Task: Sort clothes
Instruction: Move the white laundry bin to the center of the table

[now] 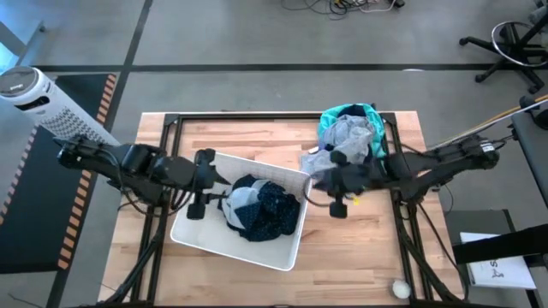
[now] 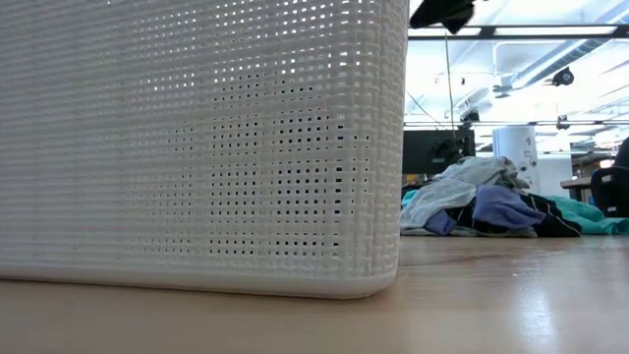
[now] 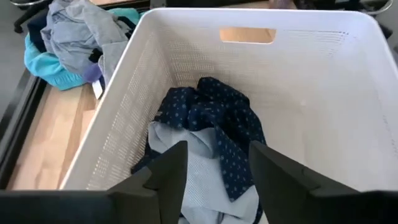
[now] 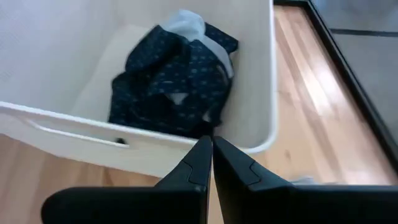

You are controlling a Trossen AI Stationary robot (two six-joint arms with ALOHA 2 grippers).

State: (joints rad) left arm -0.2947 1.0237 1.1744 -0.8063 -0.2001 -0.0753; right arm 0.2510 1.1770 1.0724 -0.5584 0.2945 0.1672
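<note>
The dark navy dotted garment (image 1: 267,210) lies crumpled in the white bin (image 1: 199,235), its pale lining showing; it also shows in the left wrist view (image 3: 217,118) and the right wrist view (image 4: 174,74). A pile of teal, grey, lavender and black clothes (image 1: 349,133) rests on the table at the far right, also in the low view (image 2: 491,206). My left gripper (image 1: 224,198) is open and empty above the bin's left side (image 3: 214,168). My right gripper (image 1: 313,181) is shut and empty just outside the bin's right rim (image 4: 211,155).
The white bin (image 2: 197,147) fills the middle of the wooden table (image 1: 360,248) and blocks most of the low view. A small white ball (image 1: 399,289) lies at the near right corner. Bare wood lies right of the bin and along the far edge.
</note>
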